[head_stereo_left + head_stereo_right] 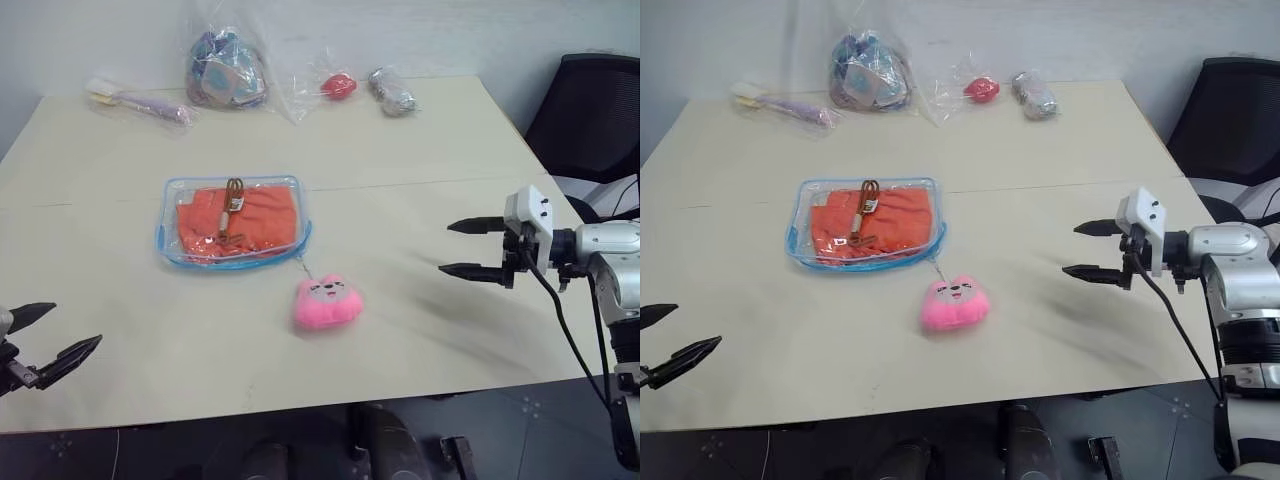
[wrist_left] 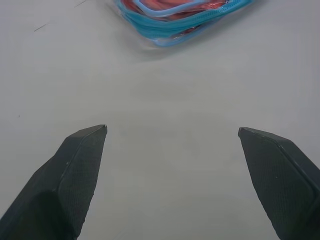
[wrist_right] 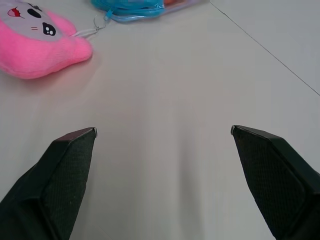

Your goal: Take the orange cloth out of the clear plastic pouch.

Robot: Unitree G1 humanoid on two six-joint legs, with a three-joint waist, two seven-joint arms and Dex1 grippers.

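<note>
The clear plastic pouch (image 1: 233, 223) with light blue edging lies flat in the middle of the beige table (image 1: 420, 150). Inside it sits the orange cloth (image 1: 262, 217), with a brown cord across its top. My left gripper (image 1: 68, 333) hovers open near the table's front left edge, well short of the pouch, holding nothing. My right gripper (image 1: 457, 247) is open above the table's right side, pointing left toward the pouch, also holding nothing. The left wrist view catches the pouch's blue edge (image 2: 185, 20) beyond the open fingers.
A small pink plush toy (image 1: 326, 303) lies just in front of the pouch's right corner, joined to it by a thin chain. Wrinkly clear bags of small items (image 1: 228, 70) line the table's far edge. A black chair (image 1: 590, 115) stands at the right.
</note>
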